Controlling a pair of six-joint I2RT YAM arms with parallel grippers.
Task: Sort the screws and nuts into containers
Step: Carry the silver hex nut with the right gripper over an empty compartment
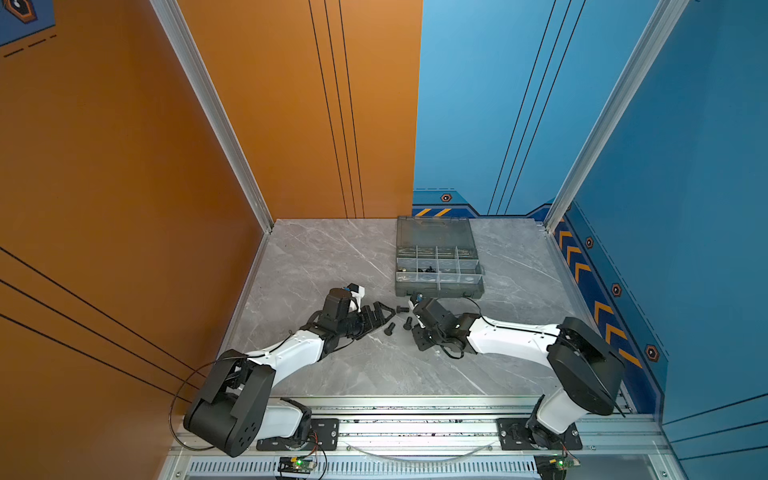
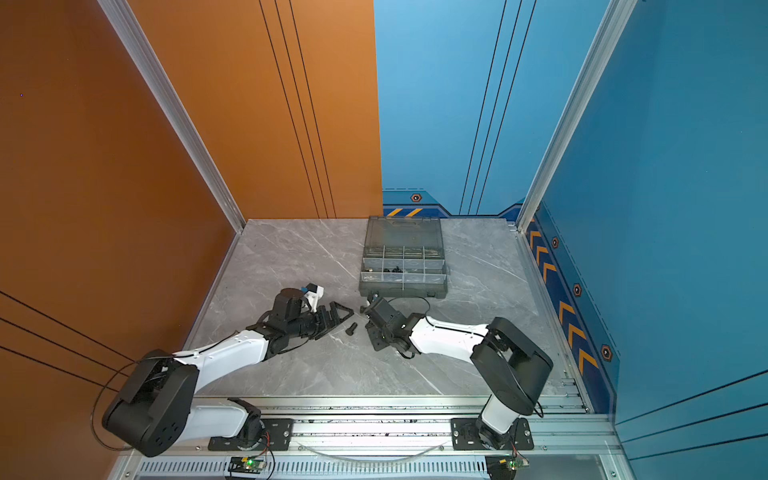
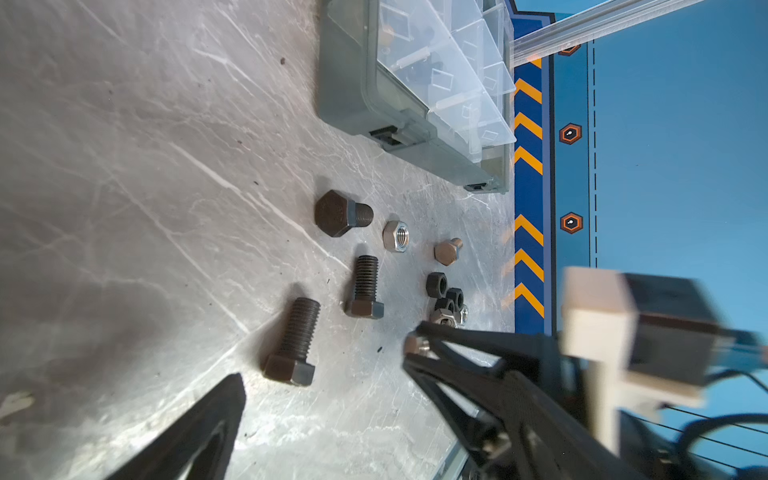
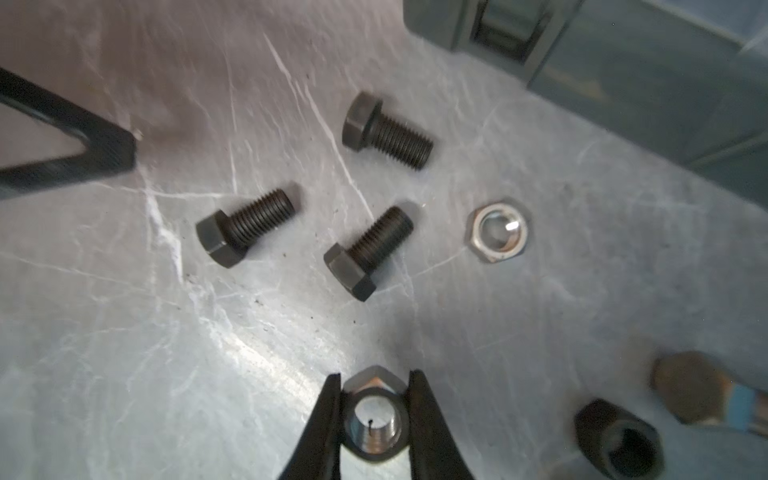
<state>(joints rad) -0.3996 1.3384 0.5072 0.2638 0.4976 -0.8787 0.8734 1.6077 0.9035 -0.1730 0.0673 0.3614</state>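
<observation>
My right gripper (image 4: 375, 376) is shut on a silver hex nut (image 4: 376, 419) at the tabletop, one finger on each side of it. Three black screws (image 4: 368, 251) lie loose just ahead of it, with a second silver nut (image 4: 497, 231) and a black nut (image 4: 619, 440) nearby. My left gripper (image 3: 326, 357) stands open and empty beside the same cluster, its fingertips (image 1: 392, 311) near a black screw (image 1: 389, 328). The grey organizer case (image 1: 440, 289) lies open just behind, and its containers (image 1: 428, 269) hold a few small parts.
A small brownish hex screw (image 3: 446, 251) and more black nuts (image 3: 436, 284) lie between the screws and the right arm. The case lid (image 2: 401, 232) lies flat toward the back wall. The two grippers face each other closely over the parts.
</observation>
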